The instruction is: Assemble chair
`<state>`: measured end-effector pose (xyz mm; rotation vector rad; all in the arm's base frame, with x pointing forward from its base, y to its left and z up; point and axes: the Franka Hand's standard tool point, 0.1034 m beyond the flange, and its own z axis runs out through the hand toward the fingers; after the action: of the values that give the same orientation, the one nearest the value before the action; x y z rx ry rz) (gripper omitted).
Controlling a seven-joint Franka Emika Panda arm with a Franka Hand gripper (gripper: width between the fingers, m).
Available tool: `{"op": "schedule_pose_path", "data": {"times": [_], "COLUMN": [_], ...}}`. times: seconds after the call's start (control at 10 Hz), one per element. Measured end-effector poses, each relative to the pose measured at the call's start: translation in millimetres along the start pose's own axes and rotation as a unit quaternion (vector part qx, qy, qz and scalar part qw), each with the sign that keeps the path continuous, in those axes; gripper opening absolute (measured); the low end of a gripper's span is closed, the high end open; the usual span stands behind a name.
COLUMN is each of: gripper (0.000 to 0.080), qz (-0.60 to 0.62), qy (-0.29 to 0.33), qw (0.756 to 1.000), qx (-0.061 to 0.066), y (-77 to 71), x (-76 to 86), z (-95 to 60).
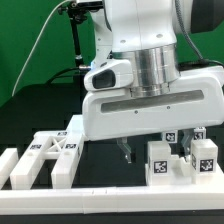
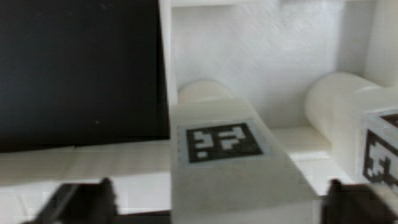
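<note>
I have the gripper point(image 1: 125, 152) hanging low over the black worktop point(image 2: 80, 70), close to the edge that carries the white rail point(image 1: 120, 192). In the wrist view its two dark fingers point(image 2: 80, 203) stand wide apart with nothing clamped between them, so the hand is open and empty.

A white tagged bar point(image 2: 222, 150) of the chair runs through the gap between the fingers and touches neither. I cannot tell how far down beside it the fingertips sit. Just beside that bar lies a second rounded part point(image 2: 347, 100) with a tag on its end face.

In the exterior view the chair is still in loose pieces along the railed edge. A ladder-like group of slabs point(image 1: 45, 155) with tags sits toward the exterior view's left corner. Two upright tagged blocks, the nearer block point(image 1: 160, 162) and the farther block point(image 1: 205, 155), stand near each other toward the exterior view's right corner. The fingertips hang on either side of the left upright block.
</note>
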<state>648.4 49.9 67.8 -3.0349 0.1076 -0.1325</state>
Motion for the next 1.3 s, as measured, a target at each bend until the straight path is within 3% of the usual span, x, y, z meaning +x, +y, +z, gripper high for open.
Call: {"op": "schedule_pose_path", "data": {"times": [0.1, 0.2, 0.3, 0.4, 0.6, 0.8, 1.0, 1.3], "gripper": [0.0421, 0.0421, 0.0285, 0.0285, 0.0285, 0.0285, 0.0285, 0.0286], "qz": [0.033, 0.067, 0.099, 0.147, 0.302, 0.449, 0.617, 0.713], "qy": [0.0, 0.0, 0.0, 0.001, 0.0, 0.0, -0.014, -0.017], "qw": [0.999, 0.998, 0.995, 0.989, 0.953, 0.894, 0.787, 0.701], "qx": [0.0, 0.0, 0.0, 0.0, -0.007, -0.012, 0.007, 0.01], "y": [-0.1, -0.1, 0.3, 0.4, 0.4, -0.7, -1.2, -1.6], "x": [-0.1, -0.2, 0.0, 0.1, 0.1, -1.0, -1.7, -1.8], "z": [0.3, 0.5, 0.4, 0.4, -0.9, -1.5, -1.0, 0.0]}}
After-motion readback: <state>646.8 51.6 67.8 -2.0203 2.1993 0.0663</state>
